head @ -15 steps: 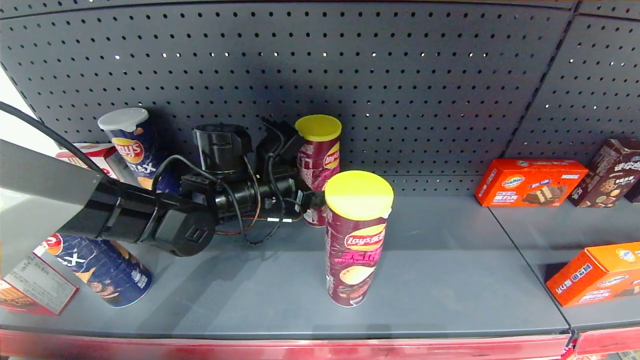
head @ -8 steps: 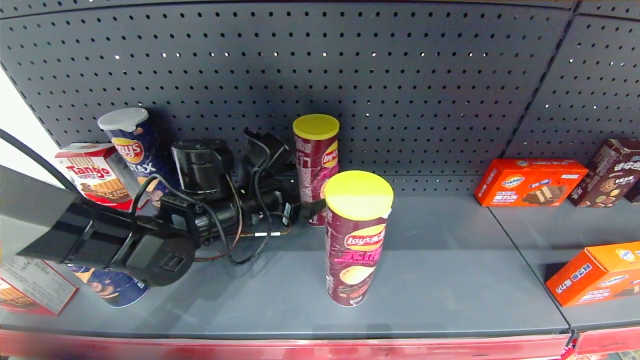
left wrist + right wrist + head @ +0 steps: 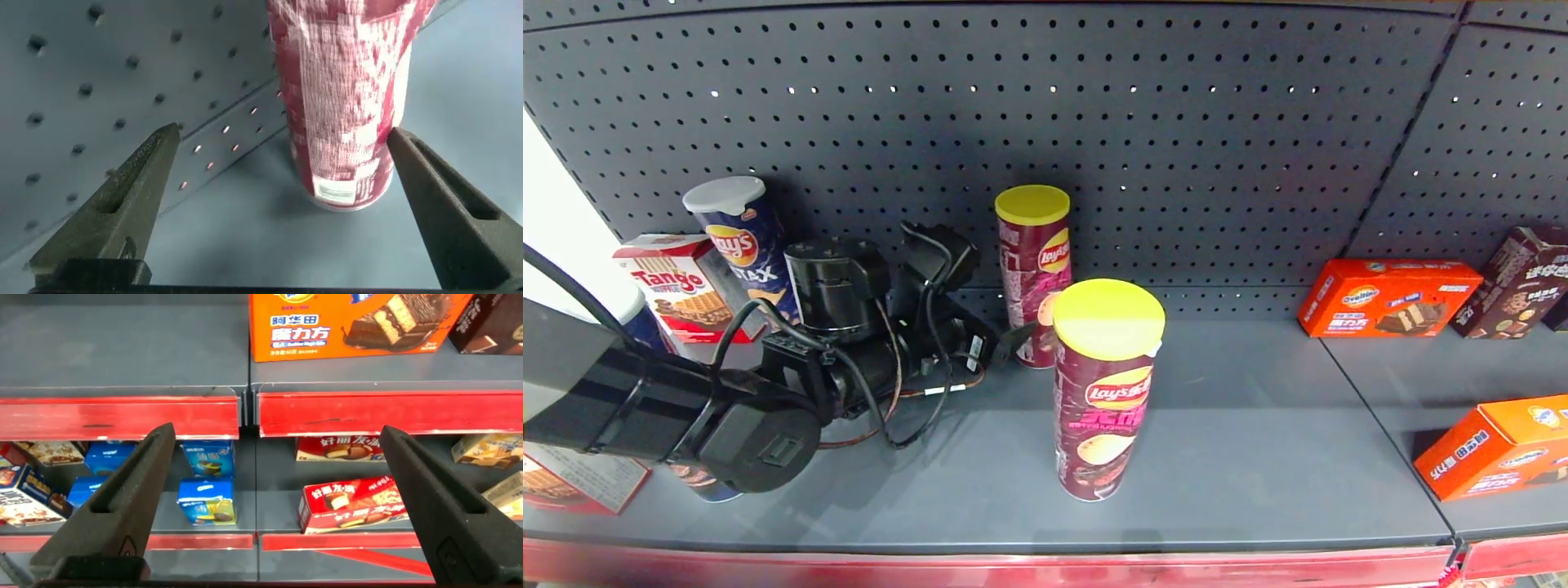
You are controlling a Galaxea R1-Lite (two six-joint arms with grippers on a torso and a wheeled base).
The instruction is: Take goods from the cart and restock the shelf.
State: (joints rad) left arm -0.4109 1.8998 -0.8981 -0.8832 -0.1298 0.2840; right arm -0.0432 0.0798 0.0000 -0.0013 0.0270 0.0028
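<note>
Grey shelf board (image 3: 1217, 457) under me, grey pegboard (image 3: 1176, 122) behind it, and a red price strip (image 3: 1013, 567) along the front lip. The front maroon chip can (image 3: 1104, 392) stands upright mid-board with a yellow lid.

Just behind it and slightly left, close to the pegboard, the rear maroon chip can (image 3: 1033, 273) is upright too. My left gripper (image 3: 1013, 339) sits at that rear can, behind and left of the front can. Its jaws are spread wide and hold nothing.

Farther left of the front can are a blue chip can (image 3: 739, 237) and a wafer box (image 3: 678, 286). Well to its right sit an orange box (image 3: 1388, 296), a brown box (image 3: 1523, 282) and a second orange box (image 3: 1494, 445).

My left wrist camera adds the rear can's (image 3: 343, 98) base planted on the board, ahead of the left gripper's (image 3: 283, 135) gap. One tip is right beside it; contact I cannot tell.

My right gripper (image 3: 278, 429) also has its jaws wide apart and empty. It faces lower shelf tiers holding blue packets (image 3: 204, 498) and red boxes (image 3: 351, 502).
</note>
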